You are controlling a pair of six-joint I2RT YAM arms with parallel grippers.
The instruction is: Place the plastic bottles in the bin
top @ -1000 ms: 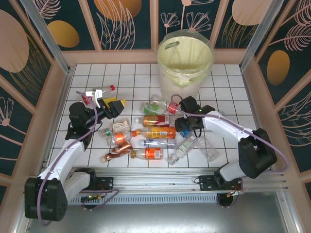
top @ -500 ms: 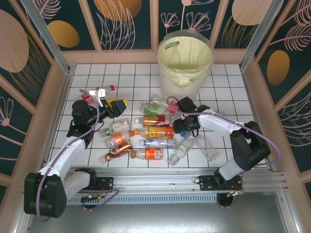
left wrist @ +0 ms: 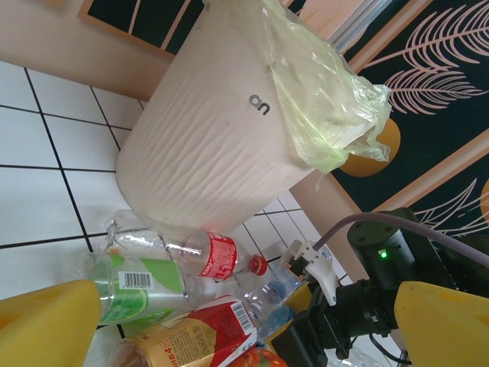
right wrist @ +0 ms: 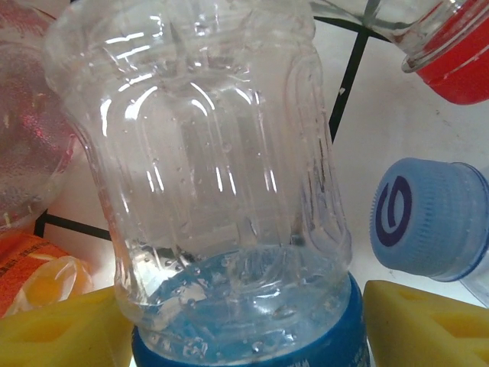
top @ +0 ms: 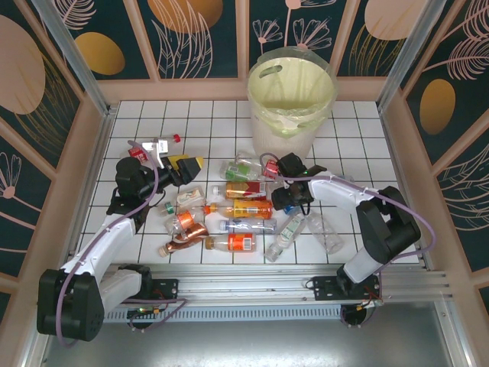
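The bin (top: 292, 88) stands at the back centre, a white bucket with a pale green bag; its wall (left wrist: 214, 138) also shows in the left wrist view. Several plastic bottles (top: 244, 208) lie in a pile in front of it. My right gripper (top: 288, 203) is low at the pile's right side, open. Its yellow fingers (right wrist: 428, 325) stand on either side of a clear bottle with a blue label (right wrist: 229, 191). My left gripper (top: 186, 165) hovers left of the pile, open and holding nothing. It faces a red-labelled bottle (left wrist: 218, 256) and a green-labelled one (left wrist: 137, 283).
A blue-capped bottle lies right of the bottle between my right fingers. A crushed clear bottle (top: 325, 233) sits apart at the right. A red-capped clear bottle (top: 164, 143) lies behind my left arm. Wooden walls (top: 84, 176) enclose the tiled table.
My right gripper has moved a little left and down onto the right side of the pile. My left gripper has edged slightly to the right.
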